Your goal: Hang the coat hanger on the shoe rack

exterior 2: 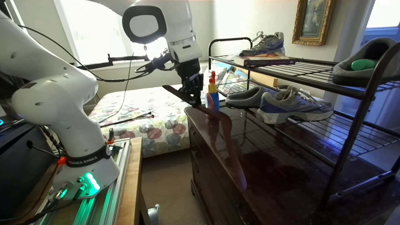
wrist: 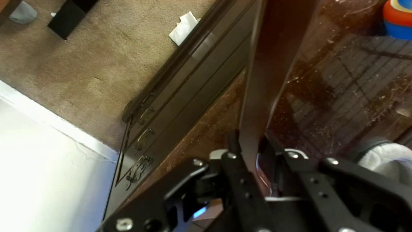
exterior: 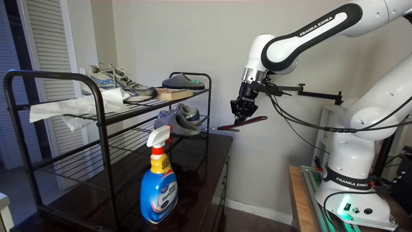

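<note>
Black claw (exterior: 237,121) pinching the slim reddish-brown coat hanger (exterior 2: 227,122) in mid-air, near the 2-shelf black metal-tube shoe rack (exterior: 138,111)!

Pale walls (exterior: 193,38), brown carpet (wrist: 90,64), a dark glossy dresser (exterior 2: 206,165), a bed (exterior 2: 147,100), a window (exterior 2: 93,34) (almost pure white).

Home bedroom: bed (exterior 2: 156,125) and dresser (exterior 2: 275,181)

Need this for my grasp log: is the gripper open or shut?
Shut on the coat hanger: in the wrist view, the gripper has it pinched between two black fingers.
</note>
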Tool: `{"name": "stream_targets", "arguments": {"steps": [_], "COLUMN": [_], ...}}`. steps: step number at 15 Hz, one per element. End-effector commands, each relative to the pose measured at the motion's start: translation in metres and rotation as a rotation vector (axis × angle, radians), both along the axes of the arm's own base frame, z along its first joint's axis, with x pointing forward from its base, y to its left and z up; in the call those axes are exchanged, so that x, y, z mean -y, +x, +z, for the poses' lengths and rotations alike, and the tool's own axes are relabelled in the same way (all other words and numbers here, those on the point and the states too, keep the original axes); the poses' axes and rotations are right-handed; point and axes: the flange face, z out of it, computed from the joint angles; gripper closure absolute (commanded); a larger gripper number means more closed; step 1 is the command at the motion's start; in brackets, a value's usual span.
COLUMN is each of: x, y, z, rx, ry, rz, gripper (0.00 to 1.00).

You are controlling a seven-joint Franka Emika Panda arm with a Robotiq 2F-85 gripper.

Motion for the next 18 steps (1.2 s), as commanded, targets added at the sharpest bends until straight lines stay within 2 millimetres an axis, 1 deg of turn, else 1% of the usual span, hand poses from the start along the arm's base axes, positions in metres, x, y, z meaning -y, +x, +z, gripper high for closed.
{"name": "stream_targets", "arguments": {"steps": [1, 4, 7, 10, 11, 13, 14, 15, 17, 18], "x": [-0.006, -0.010, -0.016, -0.022, -0.023, -0.025, -0.026, -0.028, -0.030, -0.034], "y": [-0.033, -0.063, -0.099, -0.136, -0.143, -0.154, -0.156, -0.158, -0.142, -0.138], "z": [0.051, 0.085, 0.115, 0.143, 0.149, 0.160, 0.162, 0.134, 0.163, 0.165], "rx": [0.076, 0.124, 0.179, 0.247, 0.274, 0.312, 0.336, 0.342, 0.352, 0.381], "ry": [-0.021, -0.004, 0.000, -0.005, -0.004, -0.009, -0.010, -0.017, -0.037, -0.051], "rz": [-0.019, -0.029, -0.011, -0.005, -0.008, -0.001, 0.001, 0.007, 0.016, 0.017], "gripper": [0.94, 0.94, 0.94, 0.94, 0.94, 0.94, 0.94, 0.94, 0.94, 0.94]}}
